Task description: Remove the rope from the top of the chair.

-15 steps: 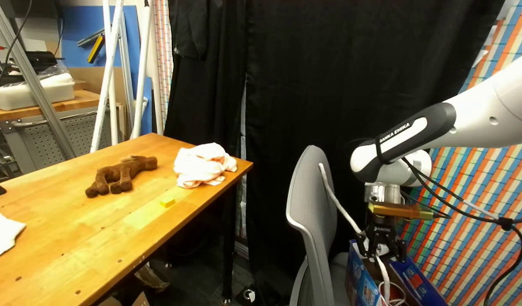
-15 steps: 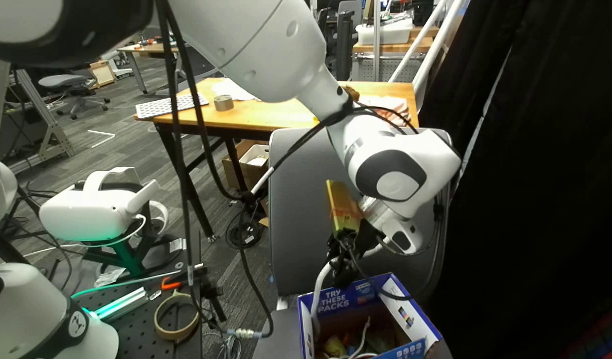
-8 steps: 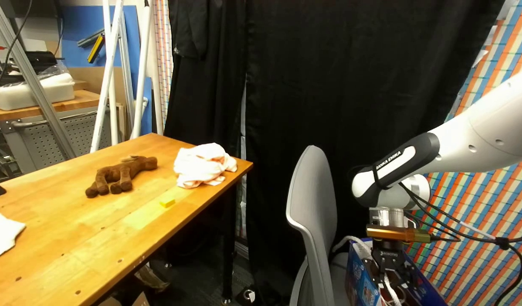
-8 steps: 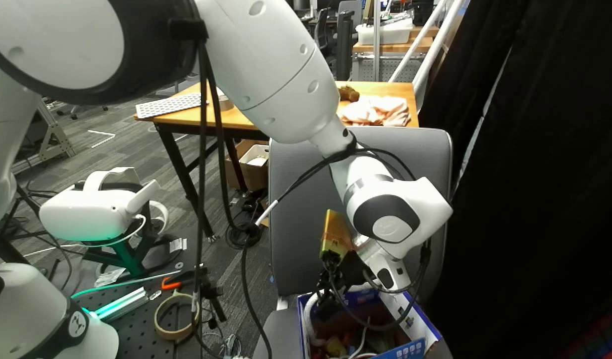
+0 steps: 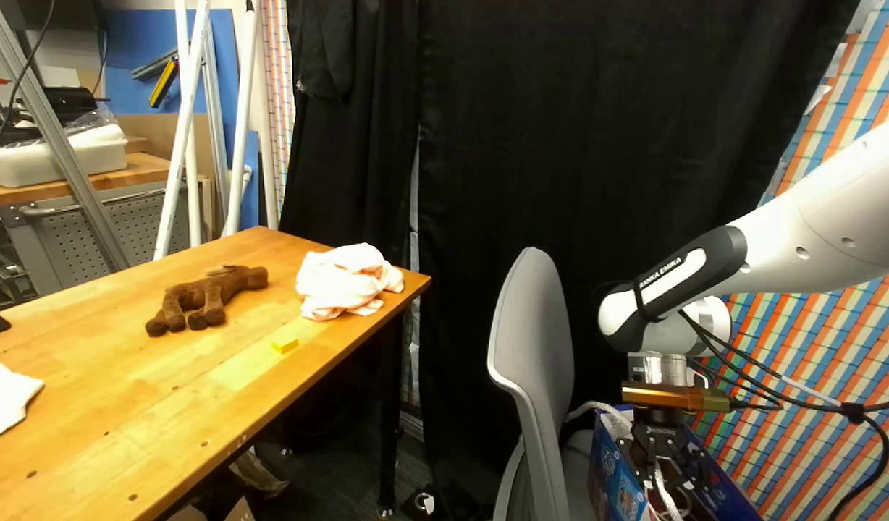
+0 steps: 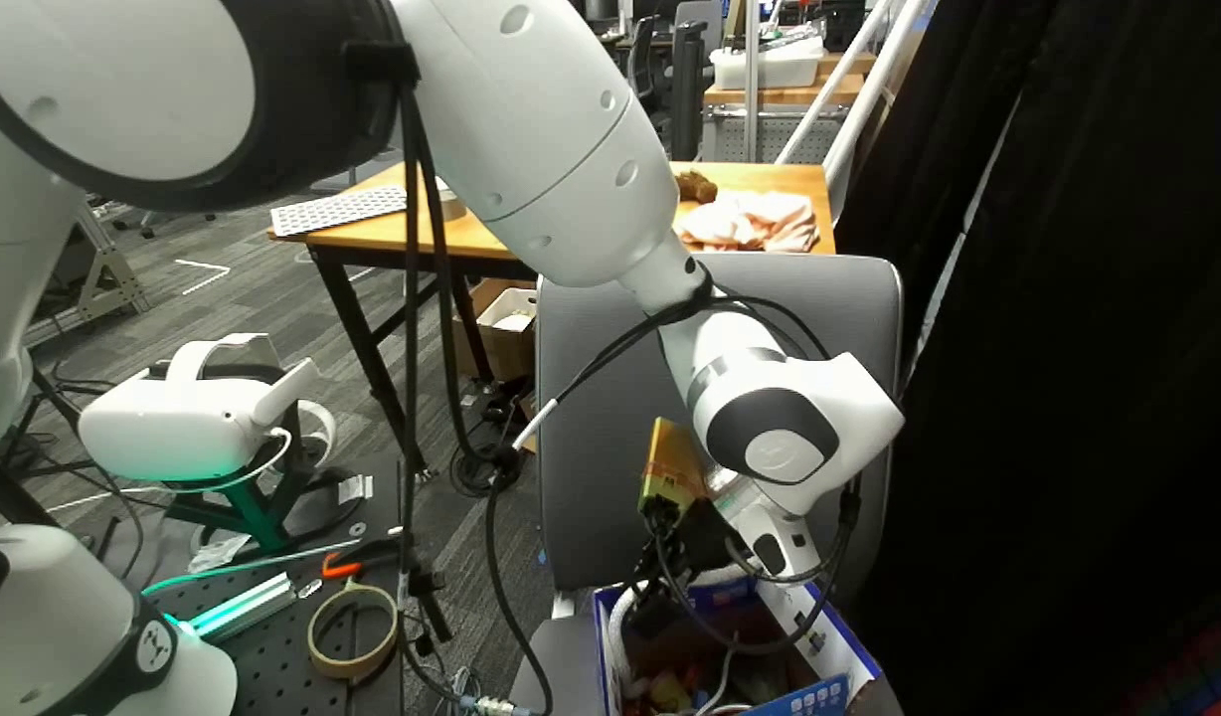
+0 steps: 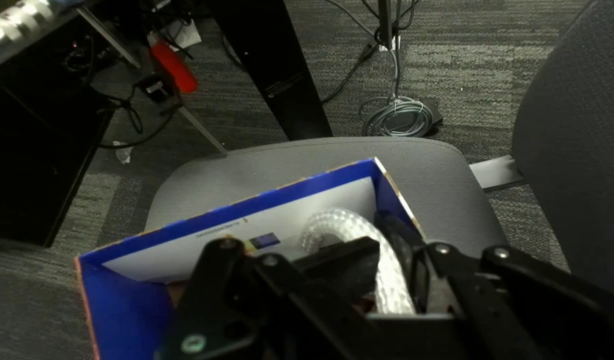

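The thick white braided rope (image 5: 609,411) no longer lies over the grey chair back (image 5: 535,333); it arches over the box edge in front of the backrest. In the wrist view the rope (image 7: 392,282) runs between both black fingers of my gripper (image 7: 394,250), pressed close on each side. My gripper (image 5: 667,474) is low over the box (image 5: 618,470) on the chair seat, beside the backrest. In an exterior view the rope (image 6: 618,636) hangs down the box's inner side under the gripper (image 6: 655,602); the fingertips are partly hidden there.
The blue-and-white box (image 7: 152,240) stands on the seat (image 7: 427,170) with several small items inside. A wooden table (image 5: 198,376) stands beyond the chair, holding a brown plush animal (image 5: 205,295) and pink cloth (image 5: 347,282). A black curtain (image 6: 1008,418) hangs beside the chair.
One second ago the rope lay over the chair back. The gripper then moved down into the box area and the rope slid off. Over the last half second almost nothing moved.
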`<state>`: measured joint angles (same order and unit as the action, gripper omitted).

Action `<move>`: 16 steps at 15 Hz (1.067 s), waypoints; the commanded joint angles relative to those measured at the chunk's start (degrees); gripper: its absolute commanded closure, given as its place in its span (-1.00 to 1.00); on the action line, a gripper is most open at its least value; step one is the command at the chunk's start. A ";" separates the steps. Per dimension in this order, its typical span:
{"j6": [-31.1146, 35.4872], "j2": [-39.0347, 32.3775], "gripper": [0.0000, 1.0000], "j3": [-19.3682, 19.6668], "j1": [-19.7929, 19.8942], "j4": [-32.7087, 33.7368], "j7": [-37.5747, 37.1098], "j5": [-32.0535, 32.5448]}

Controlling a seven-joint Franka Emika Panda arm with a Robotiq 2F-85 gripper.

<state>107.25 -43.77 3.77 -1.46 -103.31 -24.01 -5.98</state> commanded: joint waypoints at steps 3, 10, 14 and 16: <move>-0.19 -0.15 0.78 0.49 -0.43 0.24 0.17 -0.32; 17.07 9.16 -0.02 0.86 -1.71 -14.89 -5.05 -4.56; 21.58 8.15 -0.13 0.52 -1.37 -15.54 -5.30 -5.13; 25.41 11.01 -0.41 0.50 -1.62 -19.88 -6.27 -5.86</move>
<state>132.90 -32.63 3.79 -2.59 -123.43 -30.53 -11.51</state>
